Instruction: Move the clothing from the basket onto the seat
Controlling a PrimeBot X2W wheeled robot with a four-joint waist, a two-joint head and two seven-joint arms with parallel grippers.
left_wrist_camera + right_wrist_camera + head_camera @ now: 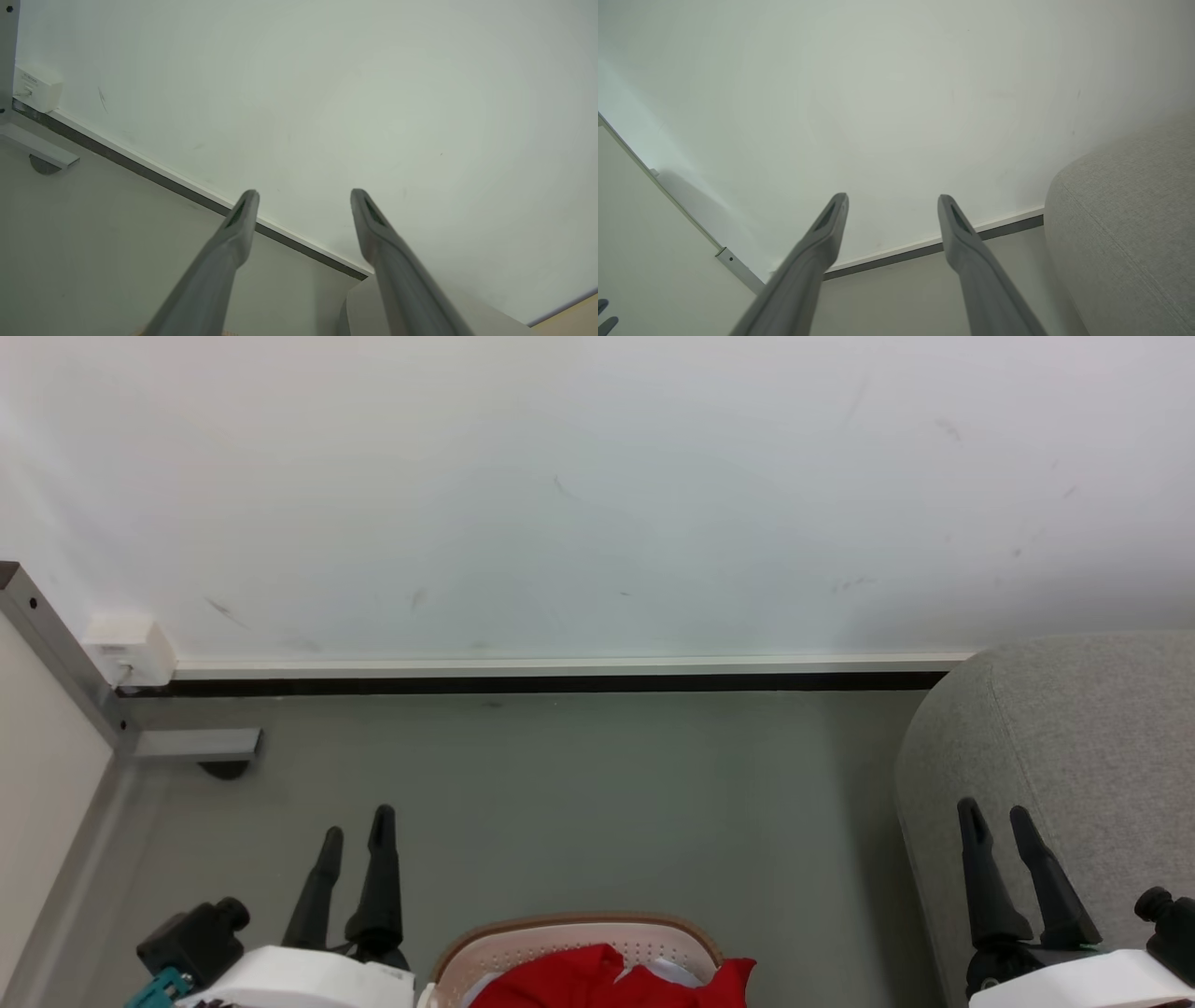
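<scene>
Both sets of fingers are spread wide and empty: left gripper (357,821) near left, right gripper (994,807) near right, in front of the grey seat (1083,728). The red clothing (597,980) is piled in the basket (579,922), near centre between them. Far left there's a metal frame foot (196,744) and a small white wall box (131,649).

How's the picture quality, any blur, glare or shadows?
Head view: even light, no glare, basket cropped by the bottom edge. Left wrist view: left claw soft up close. Right wrist view: right claw equally soft, faint shadow on the wall at left, seat weave visible.
</scene>
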